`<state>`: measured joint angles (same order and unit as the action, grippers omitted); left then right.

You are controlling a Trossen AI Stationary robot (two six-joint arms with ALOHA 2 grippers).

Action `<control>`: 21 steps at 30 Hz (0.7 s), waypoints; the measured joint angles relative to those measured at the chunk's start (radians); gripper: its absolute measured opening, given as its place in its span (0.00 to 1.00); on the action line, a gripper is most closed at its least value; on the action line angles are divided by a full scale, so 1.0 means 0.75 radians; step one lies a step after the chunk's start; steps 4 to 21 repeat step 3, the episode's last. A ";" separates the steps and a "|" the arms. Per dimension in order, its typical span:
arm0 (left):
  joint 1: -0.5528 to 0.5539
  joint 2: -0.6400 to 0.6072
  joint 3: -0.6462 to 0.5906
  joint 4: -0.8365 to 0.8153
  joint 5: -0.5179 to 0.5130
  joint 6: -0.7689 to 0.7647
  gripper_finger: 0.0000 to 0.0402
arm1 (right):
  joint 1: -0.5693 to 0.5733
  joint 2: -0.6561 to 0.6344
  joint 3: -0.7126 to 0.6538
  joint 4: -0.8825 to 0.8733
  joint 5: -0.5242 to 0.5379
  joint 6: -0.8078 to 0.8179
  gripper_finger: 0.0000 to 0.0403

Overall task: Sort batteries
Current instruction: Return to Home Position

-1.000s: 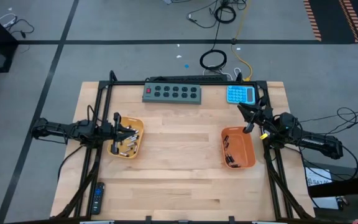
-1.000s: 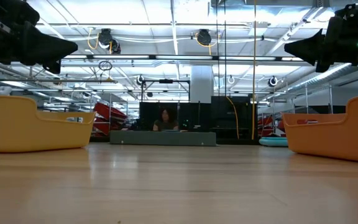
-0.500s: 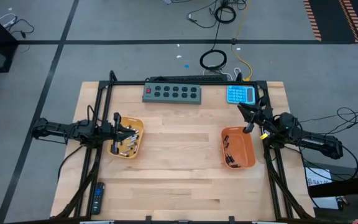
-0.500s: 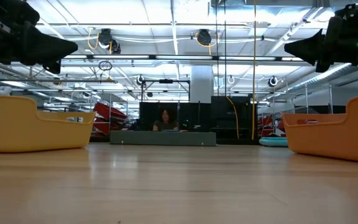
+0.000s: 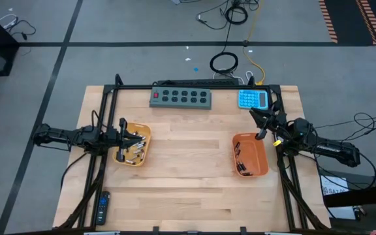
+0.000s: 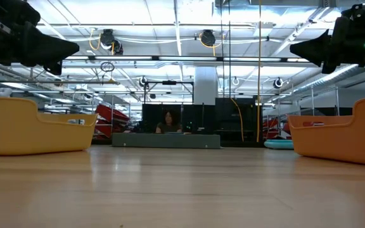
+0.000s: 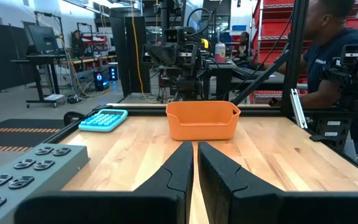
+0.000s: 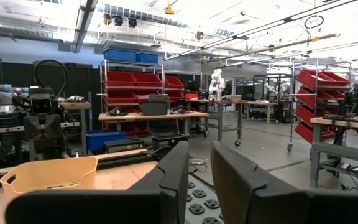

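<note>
Wooden table (image 5: 188,163), batteries all in trays, we judge the arms due to park.
Silvery batteries (image 5: 130,151) lie in the yellow tray (image 5: 147,140), dark batteries (image 5: 241,163) in the orange tray (image 5: 254,153); we see none loose on the wood. Left gripper (image 5: 140,136) hangs over the yellow tray, fingers almost together, nothing between them. Right gripper (image 5: 254,113) sits past the orange tray's far end, just beside the blue calculator (image 5: 253,99), fingers a little apart, empty. We read this as the homing step: next move calls for both arms to draw back clear of the trays, no grasp needed. Grey power strip (image 5: 181,97) at the far edge, black remote (image 5: 102,207) at the near left corner. Battery counts are too small to tell from above; at table height the tray walls hide the contents.
</note>
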<state>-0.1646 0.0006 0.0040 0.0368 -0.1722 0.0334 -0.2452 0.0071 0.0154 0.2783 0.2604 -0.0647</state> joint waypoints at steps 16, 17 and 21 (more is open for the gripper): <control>0.000 0.000 0.000 0.000 0.000 0.000 0.08 | 0.000 0.000 0.000 0.000 0.000 0.000 0.15; 0.000 0.000 0.000 0.000 0.000 0.000 0.08 | 0.000 0.000 0.000 0.000 0.000 0.000 0.15; 0.000 0.000 0.000 0.000 0.000 0.000 0.08 | 0.000 0.000 0.000 0.000 0.000 0.000 0.15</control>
